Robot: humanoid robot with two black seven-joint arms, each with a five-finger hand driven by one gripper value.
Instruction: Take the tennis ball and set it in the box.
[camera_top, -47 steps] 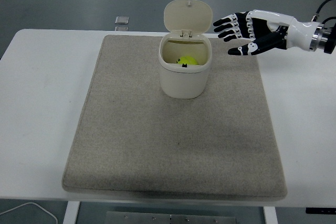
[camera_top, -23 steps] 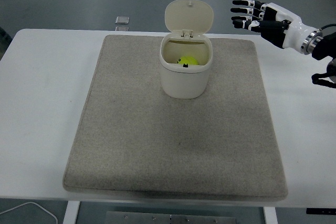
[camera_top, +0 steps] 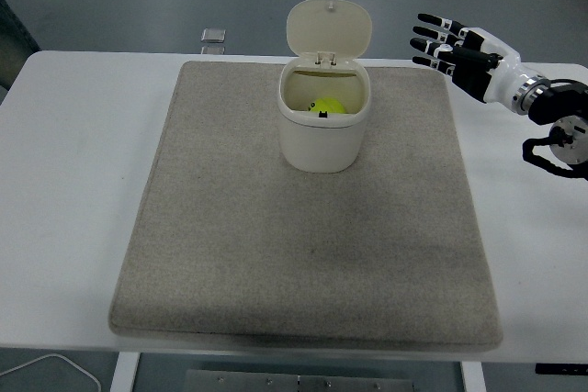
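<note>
Yellow ball point(camera_top: 327, 106) sits in the box point(camera_top: 323, 130), right hand point(camera_top: 455, 50) pulled back to 2 o'clock, fingers spread, empty: done.

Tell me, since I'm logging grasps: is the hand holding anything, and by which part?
Nothing is held. The right hand is open above the table; the tennis ball lies inside the box.

Black-and-white robot hand point(camera_top: 457, 50), silver wrist ring, black cable.

One tennis ball point(camera_top: 327, 106), one box point(camera_top: 322, 126), one mat point(camera_top: 276, 245), one table point(camera_top: 73, 153), one robot hand point(camera_top: 450, 48), one small grey object point(camera_top: 213, 36)
</note>
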